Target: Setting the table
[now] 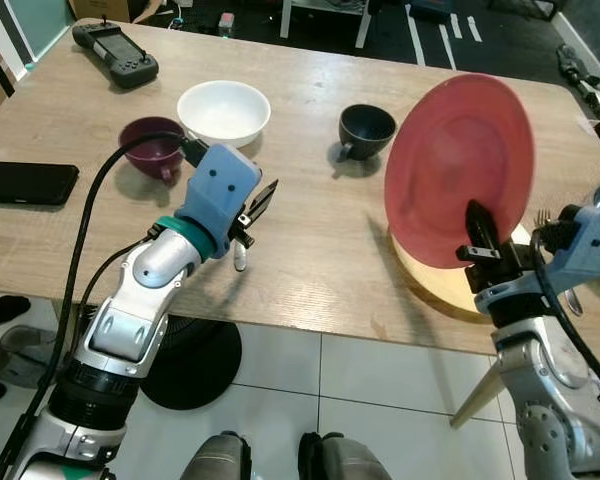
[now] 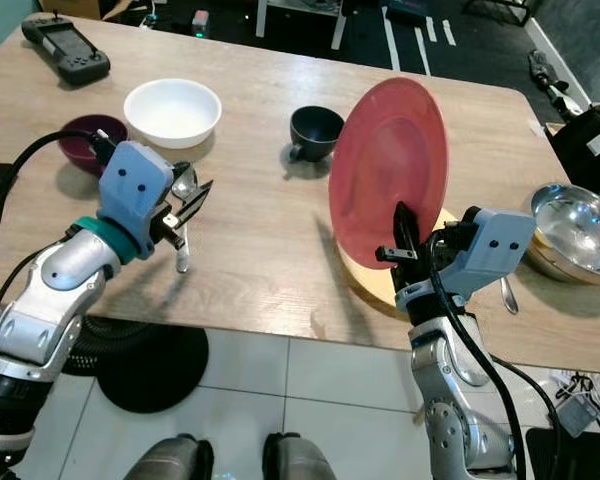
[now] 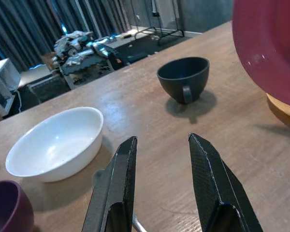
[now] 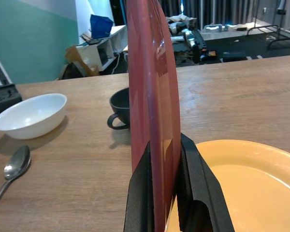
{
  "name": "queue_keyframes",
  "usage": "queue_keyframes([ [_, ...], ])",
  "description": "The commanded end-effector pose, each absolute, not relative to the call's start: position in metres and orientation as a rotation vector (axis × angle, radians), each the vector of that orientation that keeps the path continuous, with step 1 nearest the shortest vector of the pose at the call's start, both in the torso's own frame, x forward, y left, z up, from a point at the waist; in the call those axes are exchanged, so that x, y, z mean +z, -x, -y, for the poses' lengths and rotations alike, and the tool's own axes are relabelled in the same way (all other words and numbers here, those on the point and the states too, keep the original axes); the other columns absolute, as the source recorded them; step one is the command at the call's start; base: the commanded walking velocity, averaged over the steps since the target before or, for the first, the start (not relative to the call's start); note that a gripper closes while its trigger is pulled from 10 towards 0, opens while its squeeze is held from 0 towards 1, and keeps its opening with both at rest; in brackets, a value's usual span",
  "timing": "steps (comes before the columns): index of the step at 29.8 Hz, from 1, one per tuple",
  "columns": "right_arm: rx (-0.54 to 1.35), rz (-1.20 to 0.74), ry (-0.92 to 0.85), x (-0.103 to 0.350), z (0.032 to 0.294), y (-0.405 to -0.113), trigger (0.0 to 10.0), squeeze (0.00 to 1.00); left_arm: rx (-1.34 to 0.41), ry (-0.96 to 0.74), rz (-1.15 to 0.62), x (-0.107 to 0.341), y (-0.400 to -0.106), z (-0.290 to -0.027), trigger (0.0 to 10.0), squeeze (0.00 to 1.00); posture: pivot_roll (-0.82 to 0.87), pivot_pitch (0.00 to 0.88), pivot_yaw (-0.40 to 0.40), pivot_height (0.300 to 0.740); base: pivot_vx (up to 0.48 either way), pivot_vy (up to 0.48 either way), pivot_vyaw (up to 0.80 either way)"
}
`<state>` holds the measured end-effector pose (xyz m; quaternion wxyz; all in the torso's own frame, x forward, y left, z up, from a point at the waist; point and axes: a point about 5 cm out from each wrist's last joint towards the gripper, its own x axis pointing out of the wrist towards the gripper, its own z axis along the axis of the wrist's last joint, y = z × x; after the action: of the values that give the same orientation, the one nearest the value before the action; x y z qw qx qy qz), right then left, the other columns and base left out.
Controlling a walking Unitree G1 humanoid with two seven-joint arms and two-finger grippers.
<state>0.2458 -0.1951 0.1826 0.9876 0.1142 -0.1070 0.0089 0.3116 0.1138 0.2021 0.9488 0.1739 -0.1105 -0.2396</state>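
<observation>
Two end effectors up over the near edge of the light wooden bench [image 1: 310,250]. Right end effector [image 1: 483,247] is clamped on the bottom rim of the round red plate [image 1: 458,165], holding it on edge, nearly vertical, just above the flat yellow plate [image 4: 241,183] lying on the bench near the right front. Left end effector [image 1: 257,203] hovers with fingers [image 3: 116,183] parted, gripping nothing, right over the silver metal spoon [image 2: 183,215] lying on the wood. Further back: small dark purple cup [image 1: 152,146] at left, white ceramic bowl [image 1: 223,111] beside it, black handled cup [image 1: 366,130] mid-bench, shiny steel bowl [image 2: 576,228] far right. Black phone [image 1: 25,183] at left edge, black handheld controller [image 1: 115,52] at the far left corner. Risks, my read: the grip is only a thin pinch at the rim, so the tall plate could pivot or slip and chip against the yellow one. Swinging it left while upright could clip the black cup. Setting it down edge-first may let it tip over.
</observation>
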Motion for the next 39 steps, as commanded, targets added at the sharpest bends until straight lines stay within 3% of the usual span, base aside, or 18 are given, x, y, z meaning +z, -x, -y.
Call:
queue_keyframes([
  [1,-0.023,0.209,-0.232,0.1777,0.201,-0.2448,10.0,0.0,-0.485,-0.36,0.228,0.1991,-0.3124,-0.1078,10.0,0.0,0.03,0.049,-0.022,0.74,0.0,0.0,0.0],
  [39,-0.057,0.205,-0.288,0.1686,0.201,-0.2471,10.0,0.0,-0.47,-0.273,0.196,0.19,-0.3133,-0.101,10.0,0.0,0.03,0.049,-0.016,0.74,-0.022,0.0,0.0],
])
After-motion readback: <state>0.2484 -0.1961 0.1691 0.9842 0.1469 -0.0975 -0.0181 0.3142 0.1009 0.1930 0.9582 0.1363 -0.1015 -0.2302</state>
